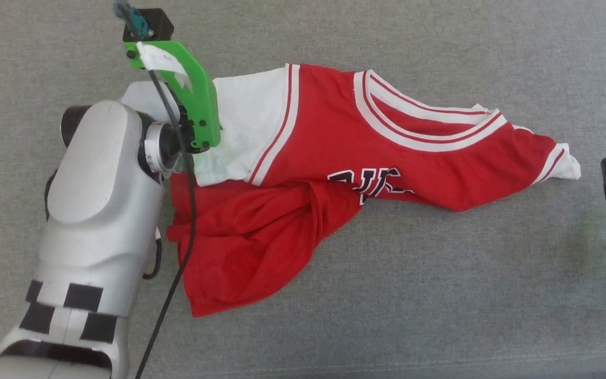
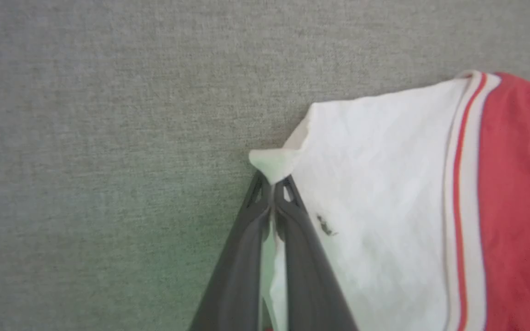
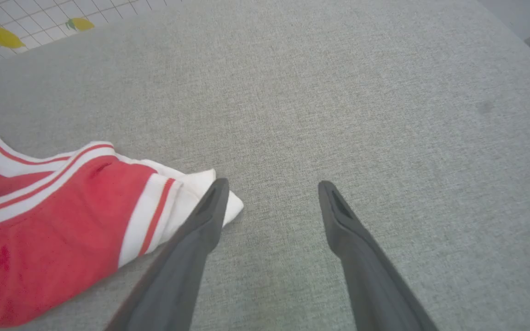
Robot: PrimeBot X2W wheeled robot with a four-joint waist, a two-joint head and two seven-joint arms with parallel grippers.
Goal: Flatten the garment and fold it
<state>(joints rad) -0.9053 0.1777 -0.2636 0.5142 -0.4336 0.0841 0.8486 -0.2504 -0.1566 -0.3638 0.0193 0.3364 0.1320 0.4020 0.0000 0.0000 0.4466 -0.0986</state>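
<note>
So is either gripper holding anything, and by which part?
The left gripper pinches the red jersey-style garment by the corner of its white sleeve; the right gripper is open, empty.

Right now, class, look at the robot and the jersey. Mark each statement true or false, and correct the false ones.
1. The left fingers are shut on a corner of the garment's white sleeve. True.
2. The right fingers grip the other sleeve. False: the right fingers stand open beside that sleeve, holding nothing.
3. The garment lies flat and smooth. False: its lower part is bunched and folded over, hiding part of the chest letters.
4. The garment rests on a grey fabric surface. True.
</note>
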